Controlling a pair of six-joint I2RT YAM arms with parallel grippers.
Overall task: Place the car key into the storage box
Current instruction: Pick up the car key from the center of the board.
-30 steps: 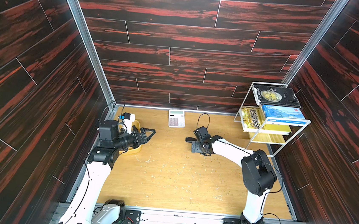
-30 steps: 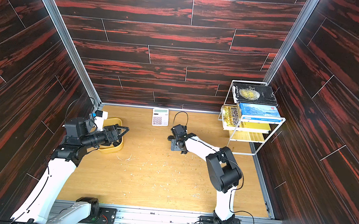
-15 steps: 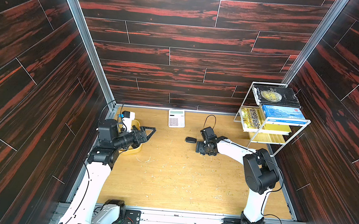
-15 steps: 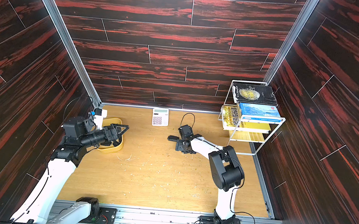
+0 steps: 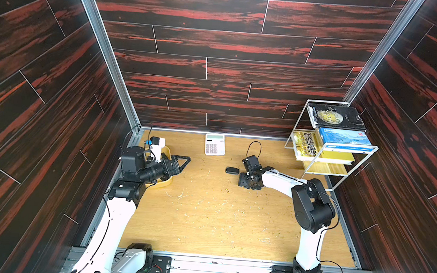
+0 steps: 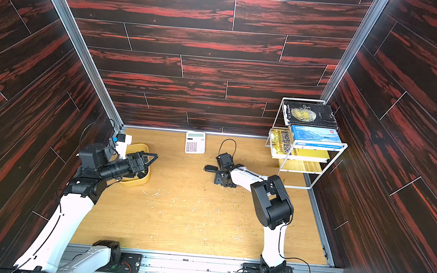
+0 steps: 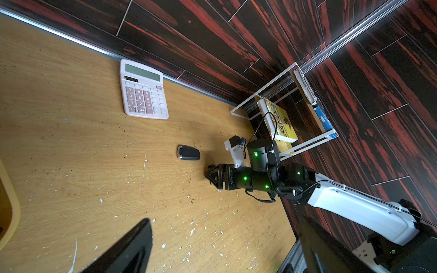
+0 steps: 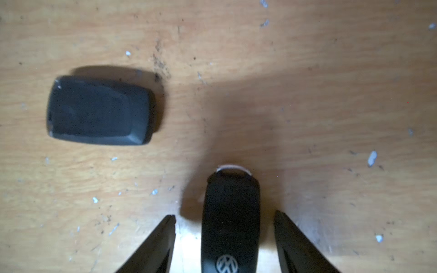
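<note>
Step in hand: You are at the grasp. Your right claw (image 8: 225, 214) is down at the table (image 5: 205, 217), with the car key (image 8: 230, 236), the one with the round badge, lying between its fingers (image 8: 156, 245).
Right claw: Spread, not pinching. A strip of bare table shows on each side of the car key, so neither finger touches it.
Left claw: Your left claw (image 5: 182, 162) is spread wide and holds nothing. It hangs above the storage box (image 6: 137, 182), pointing toward the middle of the table.
Where the key is: On the table, right of centre and well apart from the storage box. In both top views the right claw hides it.
Second fob: A plain black fob (image 5: 232, 170) lies flat just beside the right claw, not touching it. Mind that you do not catch it.
Next move: By my reckoning, you press the fingers onto the key's long sides, lift, then carry it across to the box. The left arm hangs over the box, so you will likely need to move it aside first.
Storage box: This shallow yellow tray sits at the left edge. The arm covers most of its inside, so I cannot tell whether anything lies in it.
Rack: The white wire rack (image 5: 324, 174) in the far right corner holds books (image 5: 335, 117).
</note>
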